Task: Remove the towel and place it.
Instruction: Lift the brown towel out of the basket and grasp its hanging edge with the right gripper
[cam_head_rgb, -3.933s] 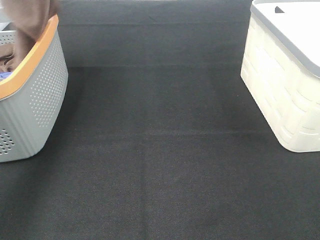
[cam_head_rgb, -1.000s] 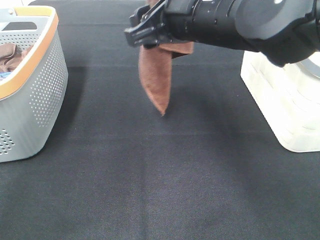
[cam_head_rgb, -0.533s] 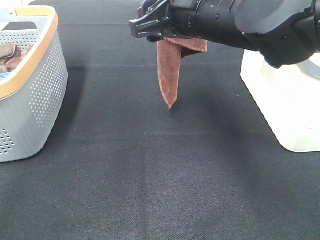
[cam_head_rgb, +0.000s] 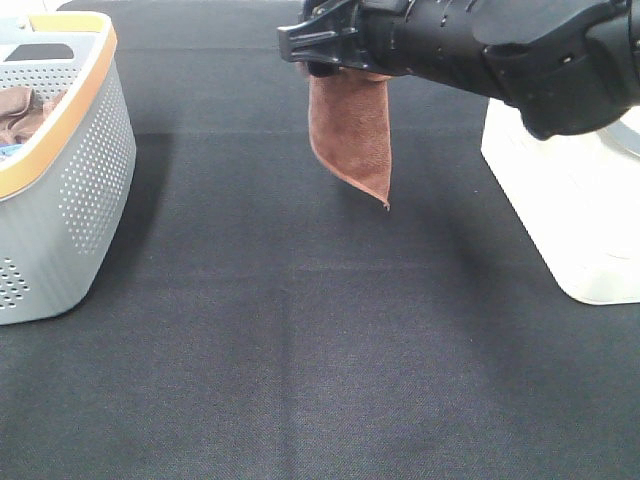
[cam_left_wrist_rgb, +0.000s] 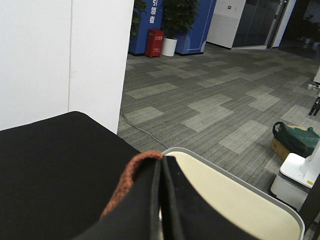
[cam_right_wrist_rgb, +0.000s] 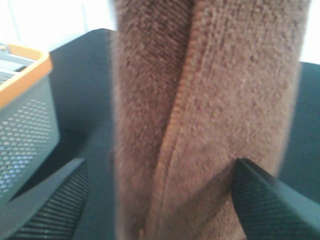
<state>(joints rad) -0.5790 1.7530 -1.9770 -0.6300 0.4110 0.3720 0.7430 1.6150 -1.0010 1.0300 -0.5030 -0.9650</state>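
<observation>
A black, woven fabric-covered surface (cam_head_rgb: 300, 350) fills the scene, with faint fold lines running across it. At the far left stands a grey perforated basket (cam_head_rgb: 85, 200) with an orange rim, resting directly on the surface. At the far right stands a cream box (cam_head_rgb: 560, 210) with a moulded block pattern on its wall. The two are well apart.

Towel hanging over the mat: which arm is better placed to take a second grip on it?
Right, probably. The right fingers, open, flank the hanging towel and need only close. The left fingers are shut on the towel's hem, carrying it.
</observation>
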